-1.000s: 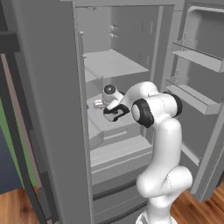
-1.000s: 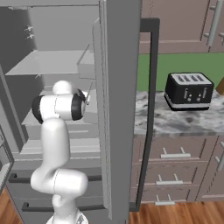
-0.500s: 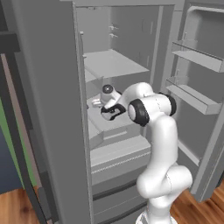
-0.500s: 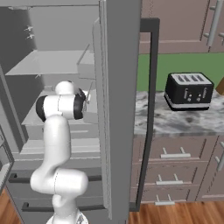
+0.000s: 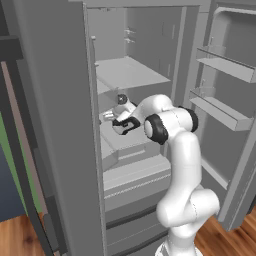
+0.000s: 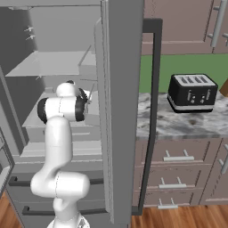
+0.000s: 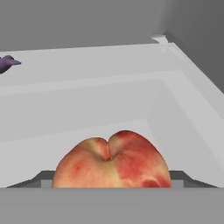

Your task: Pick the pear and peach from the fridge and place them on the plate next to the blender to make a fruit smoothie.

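Note:
The peach (image 7: 111, 162), red-orange with a cleft on top, sits very close in the hand view on a pale shelf of the fridge (image 5: 131, 75). It lies between the two dark fingertips of my gripper (image 7: 111, 178), whose jaws stand wide apart on either side of it. From the left base view the gripper (image 5: 111, 118) reaches into the fridge over the middle shelf. The pear, the plate and the blender are out of view.
A small purple object (image 7: 6, 63) lies farther back on the shelf. The fridge's right door (image 5: 220, 107) hangs open with bins. The other door's edge (image 6: 120, 111) stands close beside the arm. A black toaster (image 6: 192, 92) sits on the marble counter (image 6: 178, 124).
The arm's elbow has swung a little to the left and the hand has edged further into the fridge over the shelf.

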